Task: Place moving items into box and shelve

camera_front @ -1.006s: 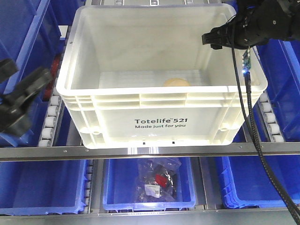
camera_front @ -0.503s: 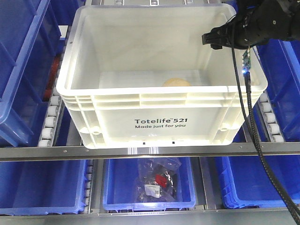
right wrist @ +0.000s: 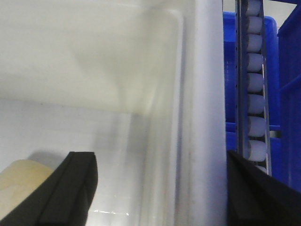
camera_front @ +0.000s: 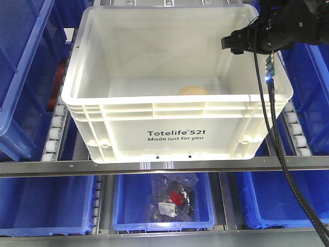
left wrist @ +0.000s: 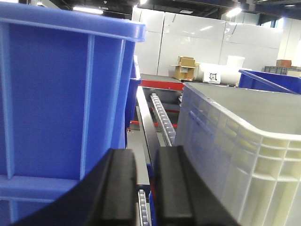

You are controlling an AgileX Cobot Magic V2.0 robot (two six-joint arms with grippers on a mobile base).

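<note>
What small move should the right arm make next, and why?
Probably close the right end effector on the right wall of the large white rectangular plastic tote. Its fingers stand open astride that wall, one inside and one outside. The pale tan round bun already lies in the tote, so gripping it for shelving seems next.

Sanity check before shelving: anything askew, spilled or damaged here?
Nothing stands out. The white tote sits on the rollers, undamaged. The tan bun lies on its floor. The right gripper straddles the tote's right wall, jaws open.
</note>
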